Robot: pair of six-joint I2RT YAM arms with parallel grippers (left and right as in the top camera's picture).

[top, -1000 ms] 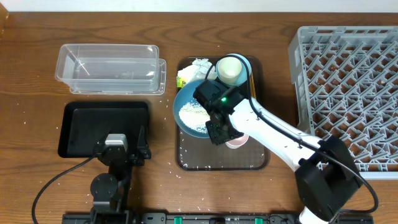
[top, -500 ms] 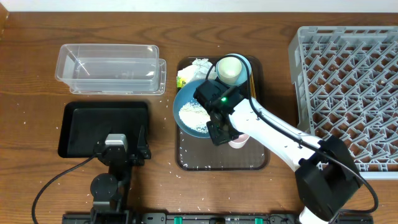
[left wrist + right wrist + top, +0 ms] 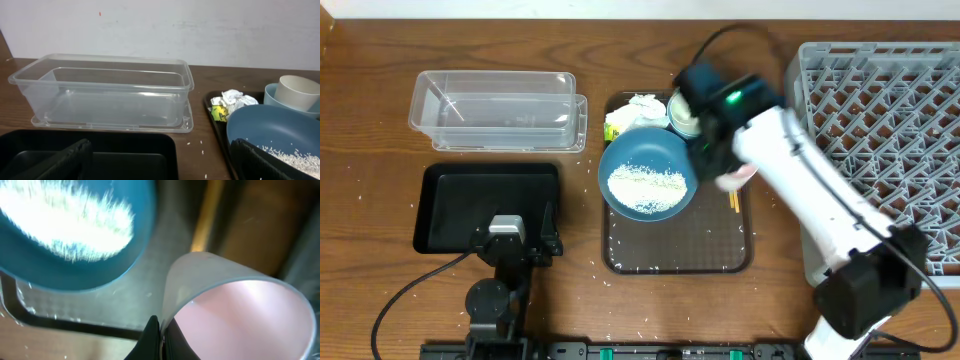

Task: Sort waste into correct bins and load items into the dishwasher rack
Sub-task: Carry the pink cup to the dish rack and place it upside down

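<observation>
Though lately beside the dark-blue bowl [image 3: 647, 180], right tool [image 3: 159, 334] now nearer rack [image 3: 880, 120], tight on pink cup [image 3: 235, 315].

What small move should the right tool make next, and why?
Probably carry the pink cup right, over the grey rack: the right tool grips its rim, the cup looks lifted off the brown tray, and the rack lies beside it.

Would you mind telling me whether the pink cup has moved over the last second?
Yes. The pink cup, held by the right gripper, has moved up-right in the overhead view, from the brown tray's front part toward the dishwasher rack.
</observation>
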